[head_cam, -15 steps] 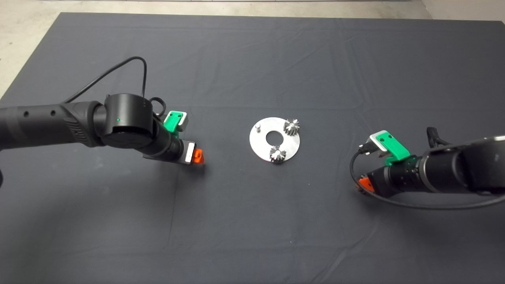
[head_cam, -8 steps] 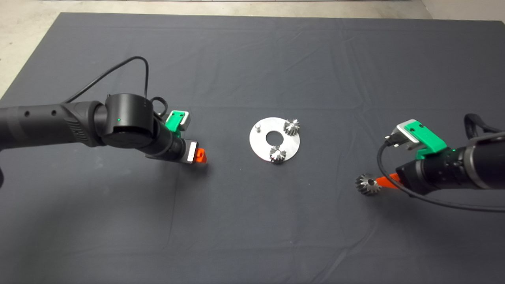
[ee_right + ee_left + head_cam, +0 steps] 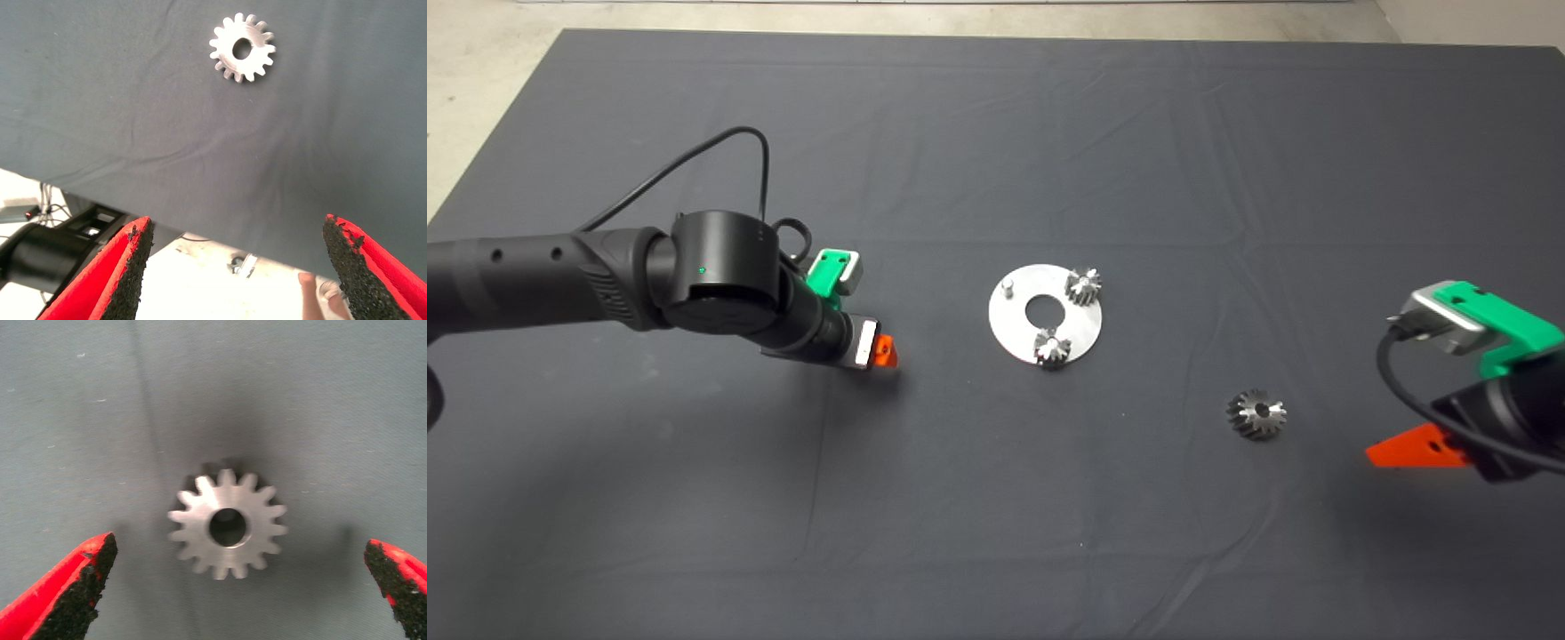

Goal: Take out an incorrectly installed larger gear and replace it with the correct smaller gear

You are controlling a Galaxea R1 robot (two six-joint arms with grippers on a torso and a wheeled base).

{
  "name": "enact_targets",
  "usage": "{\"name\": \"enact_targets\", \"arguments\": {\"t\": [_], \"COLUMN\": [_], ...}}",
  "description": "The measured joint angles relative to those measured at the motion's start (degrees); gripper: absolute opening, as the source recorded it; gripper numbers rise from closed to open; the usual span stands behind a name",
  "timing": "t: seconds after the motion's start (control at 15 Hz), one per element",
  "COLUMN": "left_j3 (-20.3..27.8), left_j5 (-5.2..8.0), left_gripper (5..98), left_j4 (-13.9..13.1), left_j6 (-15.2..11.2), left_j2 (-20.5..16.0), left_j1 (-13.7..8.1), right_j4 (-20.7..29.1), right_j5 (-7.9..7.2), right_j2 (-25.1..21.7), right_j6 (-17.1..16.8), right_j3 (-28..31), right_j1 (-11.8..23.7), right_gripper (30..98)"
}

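The larger gear (image 3: 1256,414) lies flat and alone on the dark mat, right of the steel disc (image 3: 1016,333); it also shows in the right wrist view as the larger gear (image 3: 242,47). My right gripper (image 3: 1414,449) is open and well away from it, near the right edge; between its fingers (image 3: 238,227) there is nothing. A smaller gear (image 3: 228,525) with straight teeth lies on the mat between the open fingers of my left gripper (image 3: 238,550), untouched. In the head view my left gripper (image 3: 880,353) hovers left of the disc and hides that gear.
The disc carries two small gears (image 3: 1083,285) (image 3: 1052,347), a bare pin (image 3: 1008,286) and a round central hole. The right wrist view shows pale floor (image 3: 200,273) beyond the mat's edge.
My right gripper let go of the larger gear, left it on the mat and drew back to the right. The left arm crept slightly right.
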Motion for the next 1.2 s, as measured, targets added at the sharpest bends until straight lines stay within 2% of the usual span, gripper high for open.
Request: {"name": "enact_targets", "arguments": {"t": [0.2,0.27,0.4,0.47,0.6,1.2], "left_j3": [-0.18,-0.54,-1.78,-2.4,-3.74,-3.66], "left_j5": [-0.15,-0.16,-0.09,-0.14,-0.2,-0.13], "left_gripper": [87.8,84.7,84.3,80.5,79.5,68.1], "left_j4": [0.0,-0.02,0.0,0.0,0.02,0.0], "left_j6": [0.02,0.05,0.08,0.43,1.66,2.23], "left_j2": [0.1,0.13,0.51,1.04,1.66,1.5], "left_j1": [0.02,0.02,0.02,0.02,0.02,0.02], "right_j4": [4.73,5.23,5.6,5.6,5.6,5.6], "right_j5": [0.02,0.06,0.02,0.02,0.02,0.0], "right_j2": [-0.58,-0.67,-0.73,-0.81,-0.84,-0.86], "right_j6": [-0.01,-0.02,-0.02,-0.02,-0.02,-0.02], "right_j3": [0.09,0.2,0.28,0.28,0.3,0.3], "right_j1": [4.79,4.99,4.97,4.99,4.97,4.99], "right_gripper": [67.4,67.4,67.4,67.4,67.4,67.4]}}
